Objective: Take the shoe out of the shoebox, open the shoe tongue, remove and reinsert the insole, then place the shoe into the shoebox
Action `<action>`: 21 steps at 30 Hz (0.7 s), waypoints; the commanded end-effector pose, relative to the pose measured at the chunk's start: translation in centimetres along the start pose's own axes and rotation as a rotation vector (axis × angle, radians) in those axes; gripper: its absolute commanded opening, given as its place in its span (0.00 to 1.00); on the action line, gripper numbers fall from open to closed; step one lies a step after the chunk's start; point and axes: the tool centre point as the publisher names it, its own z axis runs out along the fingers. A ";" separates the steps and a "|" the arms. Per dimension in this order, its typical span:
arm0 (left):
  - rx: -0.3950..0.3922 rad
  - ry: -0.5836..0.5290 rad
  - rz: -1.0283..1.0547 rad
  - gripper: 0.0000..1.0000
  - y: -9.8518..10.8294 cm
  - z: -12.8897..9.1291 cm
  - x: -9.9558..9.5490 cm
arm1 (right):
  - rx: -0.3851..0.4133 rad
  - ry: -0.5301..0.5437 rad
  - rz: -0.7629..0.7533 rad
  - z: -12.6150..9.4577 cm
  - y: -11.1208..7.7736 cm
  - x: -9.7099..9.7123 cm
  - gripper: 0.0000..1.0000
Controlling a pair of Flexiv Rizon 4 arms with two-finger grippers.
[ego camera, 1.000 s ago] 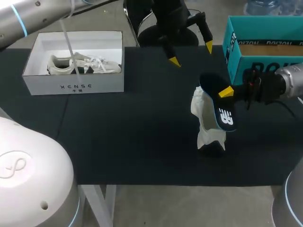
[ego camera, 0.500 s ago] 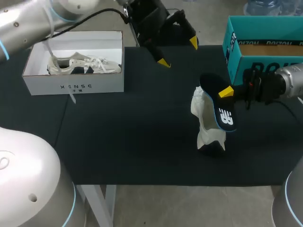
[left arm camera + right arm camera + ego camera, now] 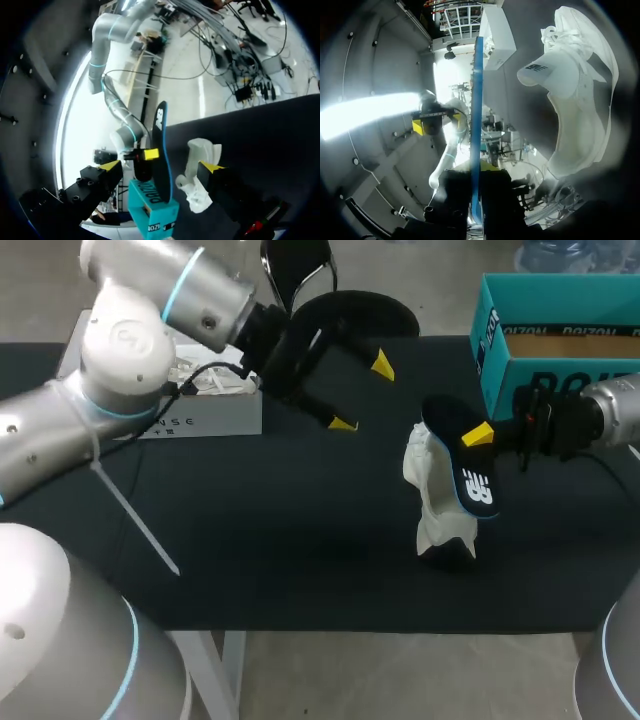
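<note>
While out of the shoe [image 3: 432, 502], pinched upright at its far end by the closed right gripper [image 3: 480, 433]: insole [image 3: 470, 465], just right of the shoe, apparently lined up for sliding back in. Stood on its sole right of centre, shoe itself, likely to present its opening. Hovering to its far left, well apart: left gripper [image 3: 362, 395], fingers spread, empty, seemingly ready to steady it. Far left, shoebox [image 3: 560, 350].

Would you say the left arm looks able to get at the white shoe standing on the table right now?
Probably yes. The left arm has its jaws open, bare table lies between them and the shoe, and the insole held by the right arm is on the shoe's far side.
</note>
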 end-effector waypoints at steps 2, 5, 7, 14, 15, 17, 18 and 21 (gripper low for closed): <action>-0.025 -0.586 -0.027 1.00 0.7 2.9 0.5 | -0.002 -0.002 0.000 0.1 -0.1 0.0 0.00; -0.055 -0.553 -0.093 1.00 1.2 4.5 0.7 | -0.002 -0.002 0.000 0.1 -0.1 0.0 0.00; -0.072 -0.545 -0.114 1.00 1.5 5.5 0.8 | -0.002 -0.002 0.000 0.1 -0.1 0.0 0.00; -0.133 -0.473 -0.181 1.00 3.1 9.4 0.7 | -0.002 -0.002 0.000 0.1 -0.1 0.0 0.00; -0.132 -0.468 -0.187 1.00 3.2 9.7 0.7 | -0.002 -0.002 0.000 0.1 -0.1 0.0 0.00; -0.139 -0.450 -0.202 1.00 3.7 10.8 0.6 | -0.002 -0.002 0.000 0.1 -0.1 0.0 0.00; -0.133 -0.452 -0.227 1.00 3.8 11.2 0.5 | -0.002 -0.002 0.000 0.1 -0.1 0.0 0.00; -0.135 -0.445 -0.251 1.00 3.8 11.9 0.2 | -0.002 -0.002 0.000 0.1 -0.1 0.0 0.00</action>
